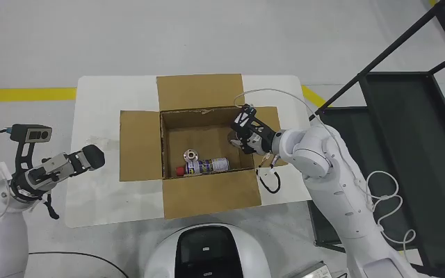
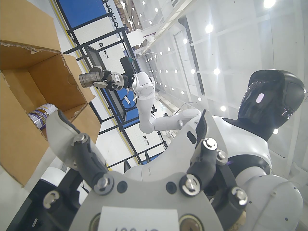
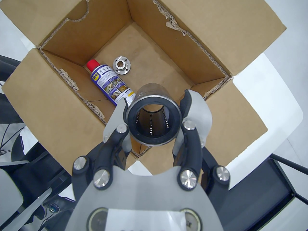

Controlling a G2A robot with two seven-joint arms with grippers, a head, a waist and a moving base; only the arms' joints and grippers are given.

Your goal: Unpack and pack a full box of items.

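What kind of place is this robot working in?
Probably a factory or warehouse hall: a very high ceiling with rows of bright lights, a yellow line painted on the grey floor, and black metal racks beside the table.

Glossy white arm shells (image 1: 327, 163) and a glossy black oval head visor (image 2: 264, 97) are catching the light. The right gripper (image 3: 154, 111) is showing pale grey finger pads (image 3: 197, 111), black linkages (image 3: 192, 143) and round silver screws (image 3: 187, 176). A thin white cable (image 1: 278, 92) is looping over its arm.
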